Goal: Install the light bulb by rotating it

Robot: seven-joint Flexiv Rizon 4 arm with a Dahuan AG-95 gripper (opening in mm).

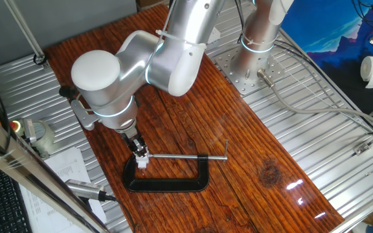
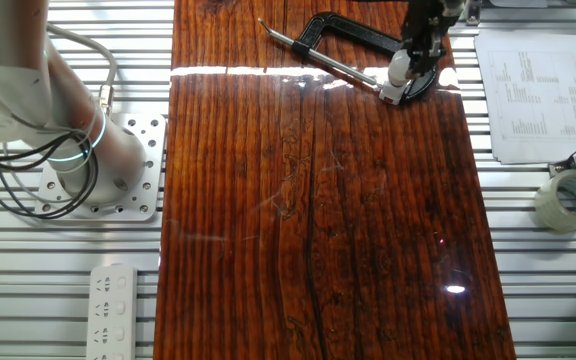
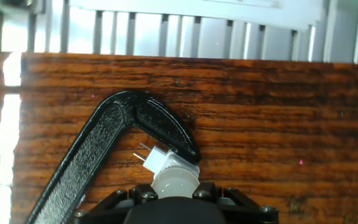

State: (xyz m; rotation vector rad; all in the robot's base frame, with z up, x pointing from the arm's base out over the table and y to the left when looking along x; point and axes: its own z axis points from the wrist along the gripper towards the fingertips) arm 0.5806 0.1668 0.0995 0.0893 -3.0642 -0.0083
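Note:
The light bulb (image 3: 176, 179), small, white and frosted, sits between the fingers of my gripper (image 3: 176, 190), which is shut on it. Its narrow end meets a small white socket block (image 3: 158, 160) with two thin pins. The block sits at the jaw end of a black C-clamp (image 3: 98, 155) lying on the wooden board. In one fixed view my gripper (image 1: 139, 153) points down at the clamp's (image 1: 167, 183) left end. In the other fixed view the bulb (image 2: 398, 70) stands just above the socket block (image 2: 392, 93). The bulb's base is hidden in the socket.
The clamp's steel screw rod (image 1: 186, 156) runs right from the socket. A tape roll (image 2: 571, 198) and a printed sheet (image 2: 528, 95) lie off the board's right side. A power strip (image 2: 116, 310) and the arm's base plate (image 2: 118, 170) lie on the left.

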